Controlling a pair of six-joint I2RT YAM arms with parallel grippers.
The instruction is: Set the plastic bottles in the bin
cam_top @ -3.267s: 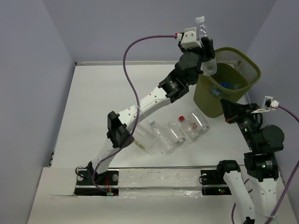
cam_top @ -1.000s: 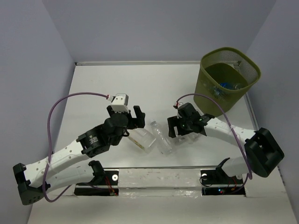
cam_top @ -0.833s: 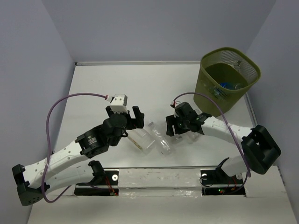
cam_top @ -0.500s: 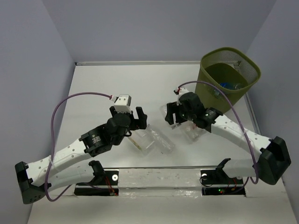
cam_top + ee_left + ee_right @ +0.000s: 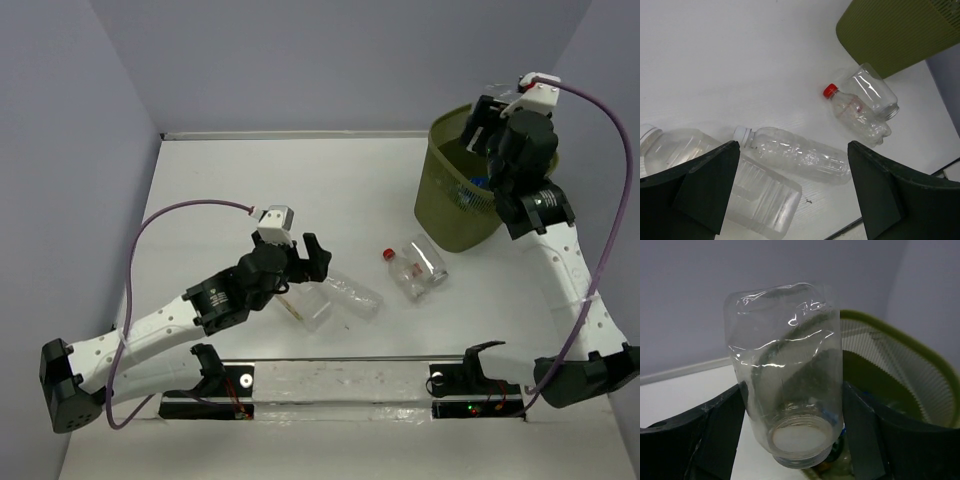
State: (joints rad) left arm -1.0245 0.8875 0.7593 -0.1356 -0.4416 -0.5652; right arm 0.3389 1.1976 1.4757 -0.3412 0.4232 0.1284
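A clear, slightly dented plastic bottle (image 5: 785, 355) is clamped between the two fingers of the right gripper (image 5: 792, 407). It is held high at the far right, above the left side of the olive-green mesh bin (image 5: 445, 205), with one round end toward the wrist camera (whether that end is mouth or base I cannot tell). Inside the bin lie other clear bottles (image 5: 486, 184), a blue cap showing among them. On the white table (image 5: 250, 190), near and left of the bin, four more lie on their sides. A wide clear jar-like bottle (image 5: 875, 91) touches a red-capped clear bottle (image 5: 855, 114). Apart to the left, a slim ribbed bottle with a white cap (image 5: 797, 156) lies against a squarish clear bottle (image 5: 735, 185). The left gripper (image 5: 793, 146) hovers over that left pair, jaws wide apart, gripping nothing.
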